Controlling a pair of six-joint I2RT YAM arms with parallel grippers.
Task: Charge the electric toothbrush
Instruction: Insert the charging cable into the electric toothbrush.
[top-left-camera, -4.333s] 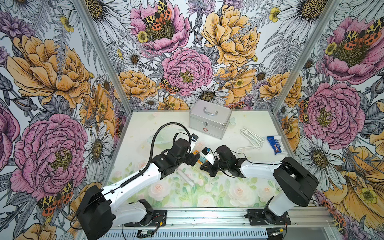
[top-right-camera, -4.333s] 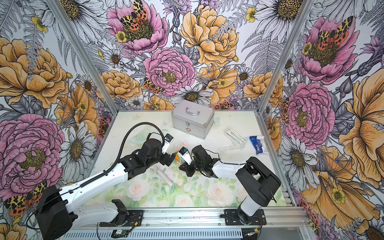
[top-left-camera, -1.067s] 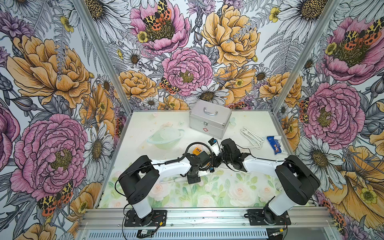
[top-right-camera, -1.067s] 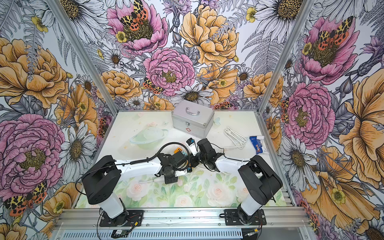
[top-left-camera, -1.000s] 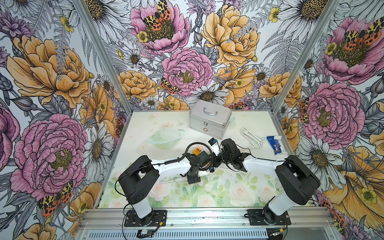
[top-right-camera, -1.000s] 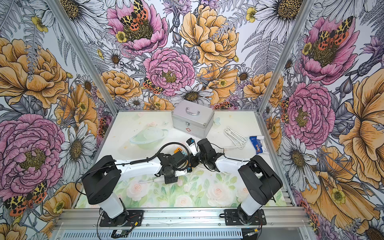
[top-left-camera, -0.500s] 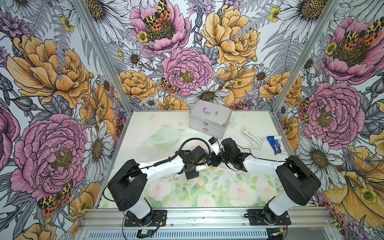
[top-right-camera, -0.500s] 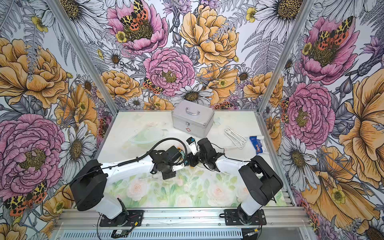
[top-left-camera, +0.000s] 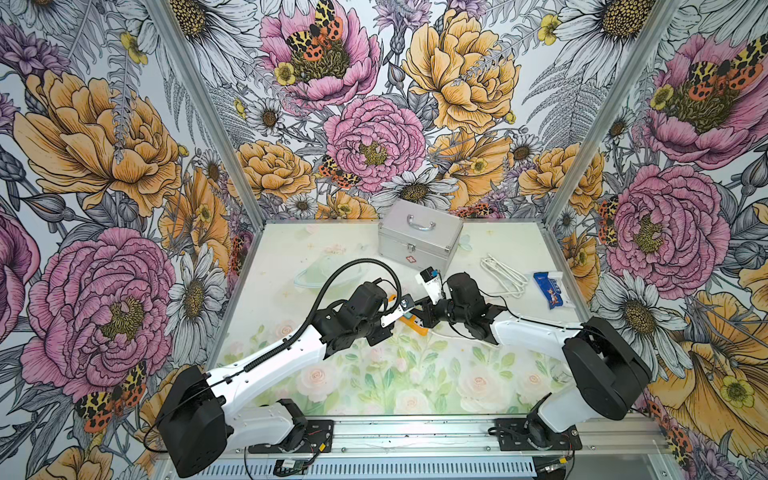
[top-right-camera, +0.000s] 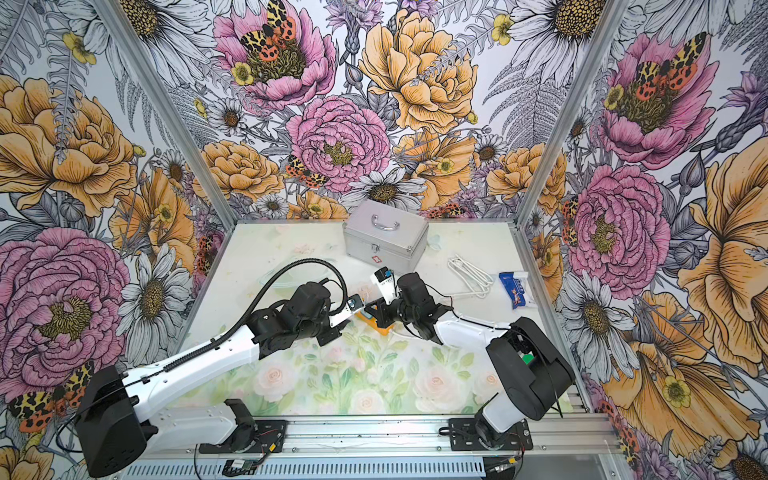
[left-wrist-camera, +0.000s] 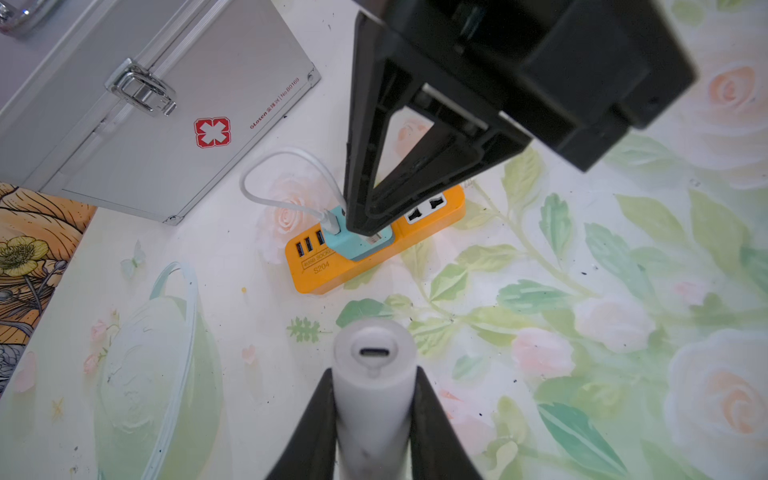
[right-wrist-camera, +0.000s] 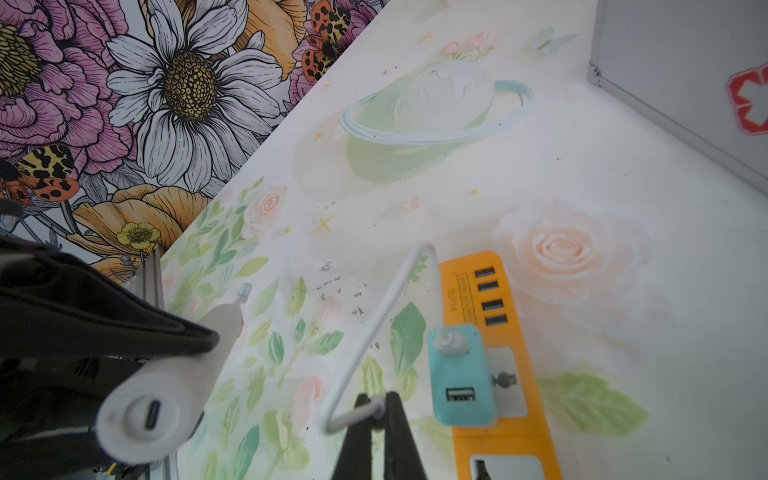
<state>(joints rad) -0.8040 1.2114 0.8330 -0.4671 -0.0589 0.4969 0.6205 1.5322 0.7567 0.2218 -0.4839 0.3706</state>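
In both top views my arms meet over the middle of the bench (top-left-camera: 286, 257). The left claw (top-left-camera: 390, 321) carries the electric toothbrush (top-right-camera: 345, 313) clear of the surface. Its butt end is turned toward the right claw (top-left-camera: 420, 321), which hangs just above the orange power strip (top-right-camera: 383, 329). A metal case (top-left-camera: 419, 237) sits at the far edge. A spare looped cable (top-left-camera: 503, 276) and a blue packet (top-left-camera: 550, 289) lie by the right edge, all well apart from the work.

From the left wrist, the left claw is clamped on the toothbrush handle, and the charging port (left-wrist-camera: 374, 353) in the butt faces outward, uncovered. Beyond it the right claw stands over the teal adapter (left-wrist-camera: 361, 249) plugged into the strip.

From the right wrist, the right claw is pinched fully together on the charging cable (right-wrist-camera: 374, 316) near its free end, and the cable arcs back to the adapter. I cannot make out the plug itself. The port sits beside this claw, apart from it.

I judge the step to be mating plug and port. I would match the plug's flat to the slot, line up both axes, then close in slowly with the left arm braced. The cable looks short, so a hard pull could drag the strip. The two claws are crowded, so collision is the main risk.
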